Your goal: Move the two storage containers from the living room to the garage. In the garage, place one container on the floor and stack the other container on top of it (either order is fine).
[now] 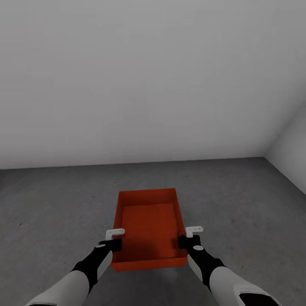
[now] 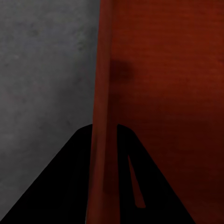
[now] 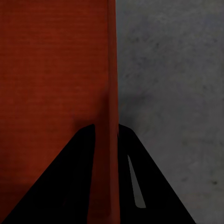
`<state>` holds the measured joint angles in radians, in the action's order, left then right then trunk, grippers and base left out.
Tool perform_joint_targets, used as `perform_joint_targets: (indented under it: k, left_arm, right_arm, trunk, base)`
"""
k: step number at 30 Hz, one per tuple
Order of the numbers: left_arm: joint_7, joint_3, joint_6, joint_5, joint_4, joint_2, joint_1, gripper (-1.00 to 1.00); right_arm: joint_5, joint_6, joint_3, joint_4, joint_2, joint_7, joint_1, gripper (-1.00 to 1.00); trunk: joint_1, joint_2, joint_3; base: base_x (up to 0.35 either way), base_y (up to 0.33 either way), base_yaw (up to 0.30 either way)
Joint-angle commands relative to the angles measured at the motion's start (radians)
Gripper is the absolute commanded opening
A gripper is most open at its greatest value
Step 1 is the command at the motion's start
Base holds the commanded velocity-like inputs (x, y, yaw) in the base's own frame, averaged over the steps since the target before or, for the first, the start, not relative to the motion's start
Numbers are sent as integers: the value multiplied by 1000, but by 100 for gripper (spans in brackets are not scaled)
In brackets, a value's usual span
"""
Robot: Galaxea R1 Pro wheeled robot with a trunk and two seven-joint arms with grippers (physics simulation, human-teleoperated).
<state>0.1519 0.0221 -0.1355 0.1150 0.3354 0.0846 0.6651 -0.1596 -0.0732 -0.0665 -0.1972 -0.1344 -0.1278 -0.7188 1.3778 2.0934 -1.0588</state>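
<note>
Here, one orange-red storage container (image 1: pixel 149 221) sits in the middle of the scene, near the robot, over the dark grey floor (image 1: pixel 51 204). The box is open on top, and you can see its ribbed bottom inside. Its walls lean out a little. It looks like a single box; I cannot tell if it rests on the floor or is lifted just above it.

The left gripper (image 1: pixel 114 242) is on the box's left wall, close to the near corner. In the left wrist view, that wall (image 2: pixel 103 140) runs up between the two black fingers (image 2: pixel 60 186), one on each side, so the left gripper is pinched onto the wall.

The right gripper (image 1: pixel 185 240) is on the box's right wall, also close to the near corner. In the right wrist view, the wall (image 3: pixel 107 154) goes between its two black fingers (image 3: pixel 149 186) the same way, so it is pinched onto that wall too.

Both arms reach forward from the near edge, with white sleeves and black wrists.

Far behind the box, a plain white-grey wall (image 1: pixel 148 76) meets the floor. Another wall (image 1: pixel 293 144) stands at the far right and makes a corner.
</note>
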Motion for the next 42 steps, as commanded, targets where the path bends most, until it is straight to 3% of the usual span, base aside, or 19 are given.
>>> perform_joint_targets:
  k: [1, 21, 30, 42]
  left_arm:
    - [28, -22, 25, -11, 14, -14, 1, -100]
    - [28, -21, 25, -11, 14, -16, 1, -100]
    - [28, -21, 25, -11, 13, -16, 1, -100]
    - [28, -21, 25, -11, 13, -15, 1, -100]
  right_arm:
    - [0, -3, -3, 4, 0, 5, 0, -100]
    - [0, -5, -3, 4, -1, 5, 0, -100]
    - [0, -5, -3, 4, 0, 5, 0, -100]
    - [0, -5, -3, 4, 0, 5, 0, -100]
  trunk:
    - [4, 8, -4]
    - [80, 148, -67]
    - [80, 148, -67]
    - [126, 232, -104]
  base:
    - [0, 0, 0]
    - [0, 0, 0]
    - [0, 0, 0]
    - [0, 0, 0]
